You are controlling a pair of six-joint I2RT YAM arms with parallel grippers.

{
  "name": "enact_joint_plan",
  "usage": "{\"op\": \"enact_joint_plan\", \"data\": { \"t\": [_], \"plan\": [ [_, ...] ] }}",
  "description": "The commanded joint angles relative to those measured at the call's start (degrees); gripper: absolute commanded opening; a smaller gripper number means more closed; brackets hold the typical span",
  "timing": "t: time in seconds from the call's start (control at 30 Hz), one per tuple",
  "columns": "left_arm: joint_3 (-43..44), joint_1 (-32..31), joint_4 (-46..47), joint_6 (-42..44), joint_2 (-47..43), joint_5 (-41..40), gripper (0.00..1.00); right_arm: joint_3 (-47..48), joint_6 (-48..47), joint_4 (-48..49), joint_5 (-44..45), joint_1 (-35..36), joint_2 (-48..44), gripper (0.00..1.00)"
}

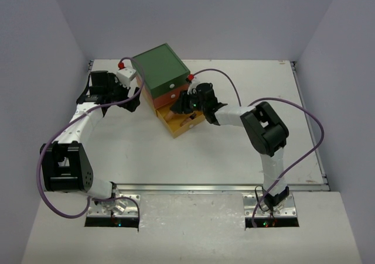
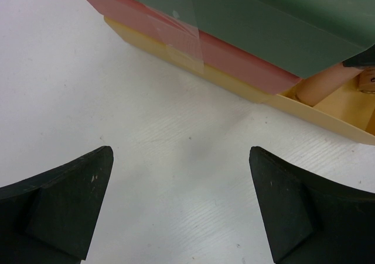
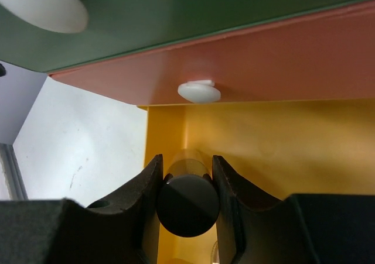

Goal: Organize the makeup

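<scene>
My right gripper is shut on a small bottle with a round dark cap and a clear tan body, held inside the open yellow bottom drawer. In the top view this gripper sits over that pulled-out drawer. My left gripper is open and empty above bare table, left of the box; in the top view it is by the box's left side. A tan bottle lies in the yellow drawer. No palettes show.
The three-drawer box with its green top stands at the back middle. The orange drawer is closed, its white knob just above my right fingers. The green drawer's knob is at the upper left. Walls enclose the table.
</scene>
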Motion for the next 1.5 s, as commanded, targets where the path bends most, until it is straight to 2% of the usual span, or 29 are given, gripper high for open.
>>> {"op": "enact_joint_plan", "data": {
  "t": [0.0, 0.07, 0.17, 0.27, 0.47, 0.73, 0.87, 0.97, 1.07, 1.27, 1.47],
  "plan": [
    [2.05, 0.6, 0.98, 0.3, -0.98, 0.41, 1.0, 5.56, -3.23, -3.64, 0.96, -1.15, -0.4, 0.31],
    [2.05, 0.69, 0.81, 0.38, -1.15, 0.63, 1.0, 8.07, -6.58, -10.02, 2.79, -1.2, 0.03, 0.48],
    [1.88, 0.65, 0.72, 0.73, -1.42, 0.59, 1.0, 12.4, -10.87, -16.01, 4.99, -1.24, 0.83, 0.53],
    [1.61, 0.69, 0.72, 0.99, -1.68, 0.32, 1.0, 16.72, -15.4, -21.78, 8.52, -1.24, 1.23, 0.56],
    [2.28, 0.69, 0.09, 1.22, -2.13, 0.33, 1.0, 18.3, -21.19, -27.15, 11.8, -1.24, -2.38, 0.58],
    [5.15, 0.6, -1.57, 1.43, -3.71, 1.92, 1.0, 13.03, -24.09, -33.96, 7.31, -1.16, -13.28, 0.57],
    [8.85, 0.58, -1.92, 0.28, -3.97, 4.51, 1.0, 4.12, -19.53, -31.59, 6.87, -1.07, -21.4, 0.56],
    [12.4, -0.01, -1.18, -0.49, -2.92, 6.6, 1.0, -6.77, -14.17, -28.23, 9.36, -0.89, -27.26, 0.53],
    [15.71, -1.72, -0.14, -1.77, -0.56, 3.98, 1.0, -14.18, -10.95, -24.38, 12.5, -0.4, -30.12, 0.51],
    [25.91, -7.53, 0.58, -3.24, 8.59, -5.76, 1.0, -24.75, -3.57, -14.22, 13.65, -0.21, -30.25, 0.48],
    [31.35, -9.52, 1.05, -3.68, 16.04, -13.7, 1.0, -27.58, 3.69, -4.71, 11.38, -0.28, -23.22, 0.47]
  ]
}}
